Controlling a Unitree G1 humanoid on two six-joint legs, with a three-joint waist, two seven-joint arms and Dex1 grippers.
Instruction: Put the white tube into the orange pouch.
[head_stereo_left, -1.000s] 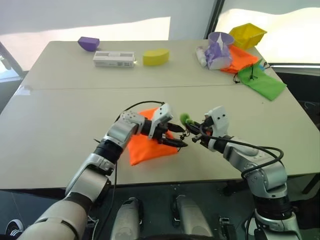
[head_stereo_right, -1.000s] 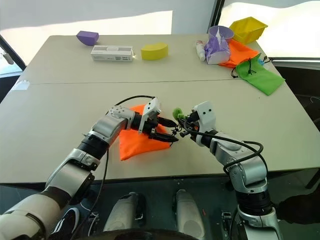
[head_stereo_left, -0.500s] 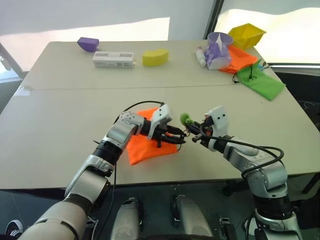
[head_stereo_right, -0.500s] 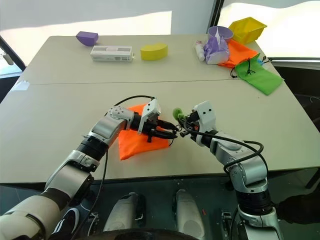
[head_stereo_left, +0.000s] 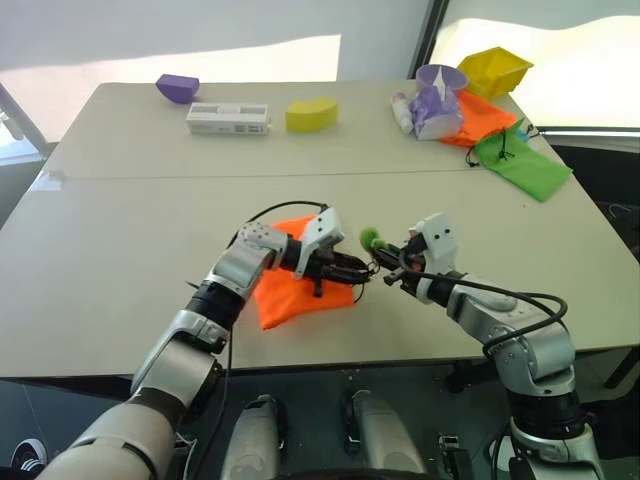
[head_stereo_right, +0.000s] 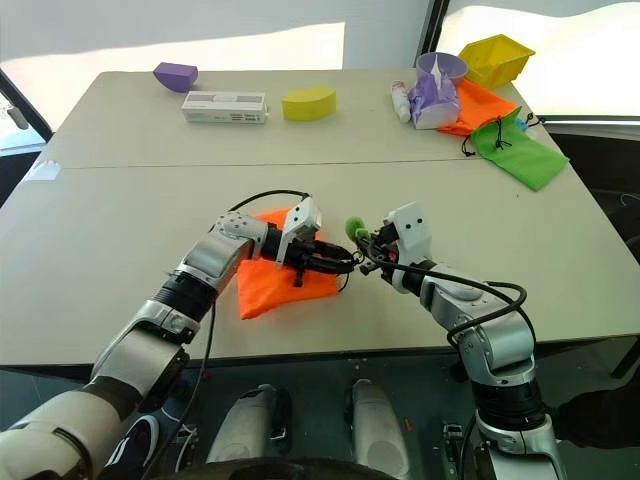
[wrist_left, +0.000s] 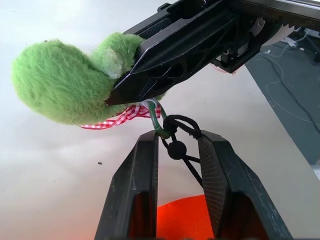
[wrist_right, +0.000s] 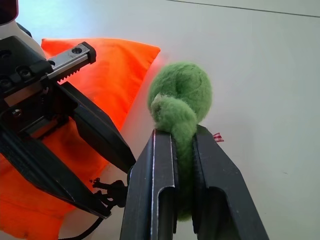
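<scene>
Narrowing on the black cord (wrist_left: 182, 131) beside the green ball (wrist_right: 181, 100), my left gripper (wrist_left: 178, 150) risks slipping off; right gripper (wrist_right: 181, 150) clamps the ball.

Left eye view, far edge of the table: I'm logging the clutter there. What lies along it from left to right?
Purple block → white box → yellow block → white-and-pink bottle → yellow bin.
</scene>
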